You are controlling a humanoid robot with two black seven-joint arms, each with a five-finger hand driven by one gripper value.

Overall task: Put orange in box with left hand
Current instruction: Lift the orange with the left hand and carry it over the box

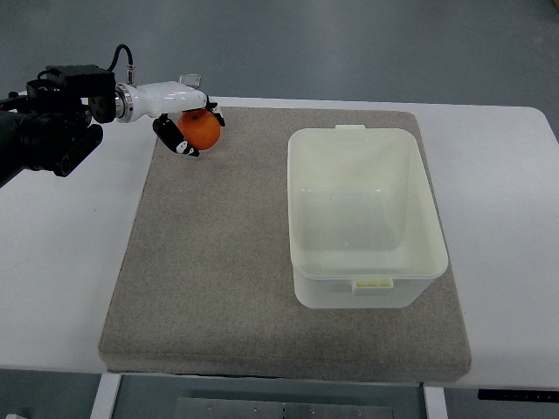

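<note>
Left hand fingers curled around orange at mat far-left corner. Orange likely firm, round, roll-prone; enveloping grasp advisable. Box empty.

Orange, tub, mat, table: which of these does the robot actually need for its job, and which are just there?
Part of the job:
- orange, held in the left hand
- box, open and empty, on the mat's right side

Just there:
- grey mat under both
- white table
</note>
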